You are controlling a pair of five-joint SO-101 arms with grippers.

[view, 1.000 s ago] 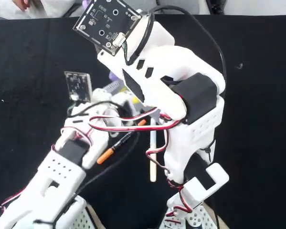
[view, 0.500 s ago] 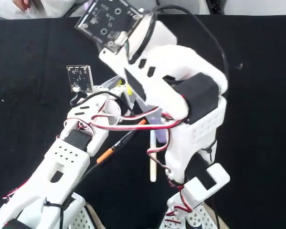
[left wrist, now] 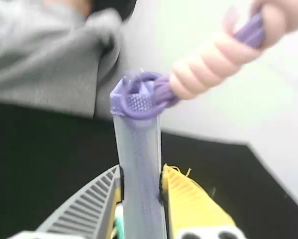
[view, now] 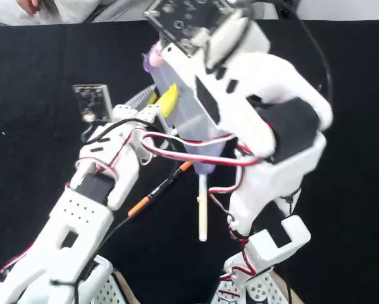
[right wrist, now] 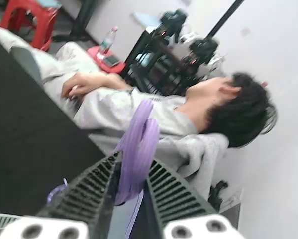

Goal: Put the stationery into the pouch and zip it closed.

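Left hand (left wrist: 140, 175) clamps the pouch (left wrist: 139, 144) edge; right hand (right wrist: 131, 172) clamps its purple loop (right wrist: 139, 134). A pen (view: 152, 195) and stick (view: 202, 212) lie on the surface (view: 37, 76) nearby.

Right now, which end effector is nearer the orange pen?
Probably left. The left end effector grips the pouch near the orange pen; the right end effector holds the pouch's purple top, farther off.
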